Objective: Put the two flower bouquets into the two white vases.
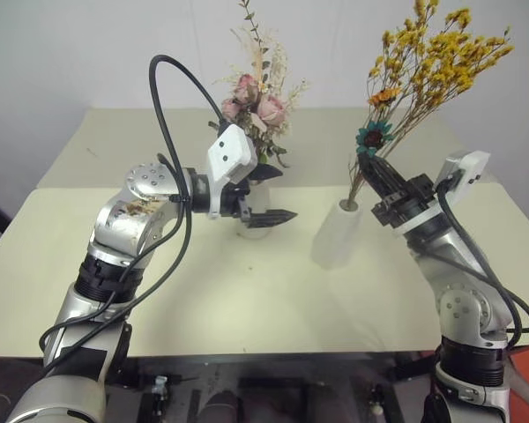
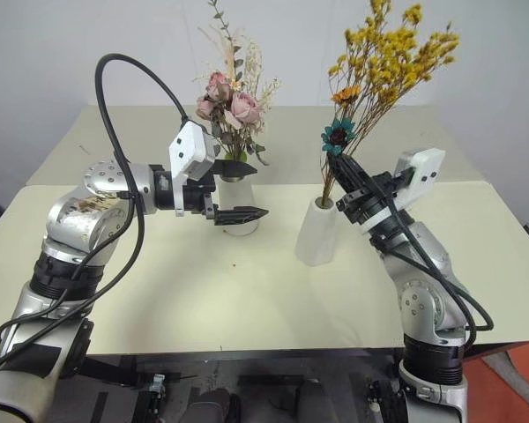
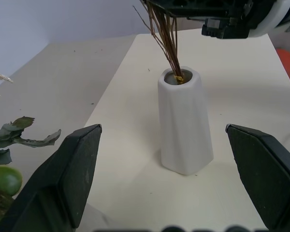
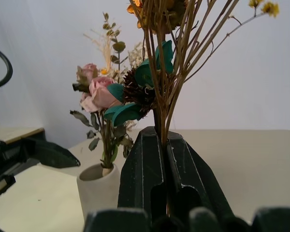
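The bouquet of dusty-pink roses (image 1: 256, 106) stands in the left white vase (image 2: 239, 192). My left gripper (image 1: 273, 194) is open in front of that vase, its fingers pointing toward the right vase and holding nothing. The right white vase (image 1: 339, 238) stands mid-table, and it sits between the left fingers in the left wrist view (image 3: 185, 130). My right gripper (image 1: 370, 165) is shut on the brown stems of the yellow-orange bouquet (image 1: 436, 48), just above the vase. The stem ends (image 3: 176, 77) reach into the vase's mouth. The bouquet leans up to the right.
Both vases stand on a cream table (image 1: 247, 300) with a second cream table (image 1: 141, 132) butted behind it and a white wall beyond. A black cable (image 1: 163, 97) loops above my left arm. The near table edge (image 1: 247, 354) runs below the arms.
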`<action>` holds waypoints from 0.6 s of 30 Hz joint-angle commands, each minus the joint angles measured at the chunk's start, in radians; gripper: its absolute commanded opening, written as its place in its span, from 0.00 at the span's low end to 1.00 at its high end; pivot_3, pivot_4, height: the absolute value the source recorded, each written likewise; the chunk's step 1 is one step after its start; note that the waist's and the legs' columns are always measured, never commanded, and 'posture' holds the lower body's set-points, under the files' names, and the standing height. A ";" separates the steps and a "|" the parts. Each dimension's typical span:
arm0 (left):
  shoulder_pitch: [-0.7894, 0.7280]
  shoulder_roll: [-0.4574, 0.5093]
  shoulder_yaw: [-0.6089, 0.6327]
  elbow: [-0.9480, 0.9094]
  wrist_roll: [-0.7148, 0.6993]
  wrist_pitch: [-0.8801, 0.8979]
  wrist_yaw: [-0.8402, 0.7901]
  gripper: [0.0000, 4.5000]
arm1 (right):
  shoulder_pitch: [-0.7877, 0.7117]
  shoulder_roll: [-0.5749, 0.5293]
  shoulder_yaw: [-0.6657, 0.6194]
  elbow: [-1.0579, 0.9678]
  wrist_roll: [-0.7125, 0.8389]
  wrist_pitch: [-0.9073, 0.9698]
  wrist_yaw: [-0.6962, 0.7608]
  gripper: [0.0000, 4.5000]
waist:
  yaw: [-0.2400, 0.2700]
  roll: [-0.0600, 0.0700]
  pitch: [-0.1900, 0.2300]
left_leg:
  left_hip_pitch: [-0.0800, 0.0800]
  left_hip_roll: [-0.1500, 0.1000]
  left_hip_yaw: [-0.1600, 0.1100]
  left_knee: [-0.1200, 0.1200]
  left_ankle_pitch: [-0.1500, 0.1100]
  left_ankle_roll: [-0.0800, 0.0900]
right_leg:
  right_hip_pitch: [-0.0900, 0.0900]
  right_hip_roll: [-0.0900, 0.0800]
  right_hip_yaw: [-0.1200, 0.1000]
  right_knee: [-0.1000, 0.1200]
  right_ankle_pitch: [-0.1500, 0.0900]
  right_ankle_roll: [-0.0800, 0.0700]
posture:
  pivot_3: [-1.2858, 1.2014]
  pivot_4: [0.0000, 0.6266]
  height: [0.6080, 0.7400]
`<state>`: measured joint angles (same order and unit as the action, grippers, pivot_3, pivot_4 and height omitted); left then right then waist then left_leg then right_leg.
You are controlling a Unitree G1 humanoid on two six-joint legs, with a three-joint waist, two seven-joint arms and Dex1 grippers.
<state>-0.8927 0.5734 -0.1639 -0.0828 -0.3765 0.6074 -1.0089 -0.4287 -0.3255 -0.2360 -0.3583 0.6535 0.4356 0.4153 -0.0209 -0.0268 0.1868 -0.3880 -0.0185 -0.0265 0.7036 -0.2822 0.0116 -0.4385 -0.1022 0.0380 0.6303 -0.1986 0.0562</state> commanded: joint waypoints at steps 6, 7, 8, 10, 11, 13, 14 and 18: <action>0.001 -0.004 0.025 -0.026 0.003 -0.050 0.005 1.00 | 0.018 0.015 0.046 -0.022 -0.094 -0.131 0.011 0.01 | 0.000 0.000 0.000 | 0.000 0.000 0.000 0.000 0.000 0.000 | 0.000 0.000 0.000 0.000 0.000 0.000 | 0.52 0.24 1.00; 0.002 -0.006 0.026 -0.024 0.001 -0.054 0.004 1.00 | 0.019 0.018 0.045 -0.022 -0.090 -0.137 0.017 0.01 | 0.000 0.000 0.000 | 0.000 0.000 0.000 0.000 0.000 0.000 | 0.000 0.000 0.000 0.000 0.000 0.000 | 0.52 0.24 1.00; 0.002 -0.008 0.027 -0.022 -0.001 -0.055 0.004 1.00 | 0.021 0.018 0.043 -0.023 -0.084 -0.141 0.027 0.06 | 0.000 0.000 0.000 | 0.000 0.000 0.000 0.000 0.000 0.000 | 0.000 0.000 0.000 0.000 0.000 0.000 | 0.52 0.24 1.00; 0.003 -0.010 0.027 -0.022 -0.002 -0.057 0.004 1.00 | 0.028 0.015 0.043 -0.029 -0.088 -0.151 0.030 0.19 | 0.000 0.000 0.000 | 0.000 0.000 0.000 0.000 0.000 0.000 | 0.000 0.000 0.000 0.000 0.000 0.000 | 0.52 0.24 1.00; 0.003 -0.010 0.026 -0.022 -0.002 -0.058 0.004 1.00 | 0.032 0.013 0.043 -0.034 -0.090 -0.151 0.029 0.25 | 0.000 0.000 0.000 | 0.000 0.000 0.000 0.000 0.000 0.000 | 0.000 0.000 0.000 0.000 0.000 0.000 | 0.52 0.24 1.00; 0.005 -0.011 0.025 -0.022 -0.002 -0.060 0.002 1.00 | 0.043 0.007 0.043 -0.049 -0.082 -0.139 0.024 0.40 | 0.000 0.000 0.000 | 0.000 0.000 0.000 0.000 0.000 0.000 | 0.000 0.000 0.000 0.000 0.000 0.000 | 0.52 0.24 1.00; 0.005 -0.011 0.024 -0.021 -0.001 -0.061 0.001 1.00 | 0.048 0.004 0.043 -0.056 -0.080 -0.133 0.022 0.48 | 0.000 0.000 0.000 | 0.000 0.000 0.000 0.000 0.000 0.000 | 0.000 0.000 0.000 0.000 0.000 0.000 | 0.52 0.24 1.00; 0.006 -0.012 0.023 -0.020 0.001 -0.068 -0.002 1.00 | 0.074 -0.012 0.047 -0.082 -0.076 -0.121 0.016 0.80 | 0.000 0.000 0.000 | 0.000 0.000 0.000 0.000 0.000 0.000 | 0.000 0.000 0.000 0.000 0.000 0.000 | 0.52 0.24 1.00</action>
<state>-0.8845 0.5626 -0.1640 -0.0823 -0.3745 0.5663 -1.0094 -0.3537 -0.3255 -0.1780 -0.3837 0.5708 0.3168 0.4330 -0.0208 -0.0268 0.1868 -0.3877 -0.0185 -0.0266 0.7036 -0.2822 0.0115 -0.4385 -0.1022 0.0381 0.6304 -0.1986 0.0562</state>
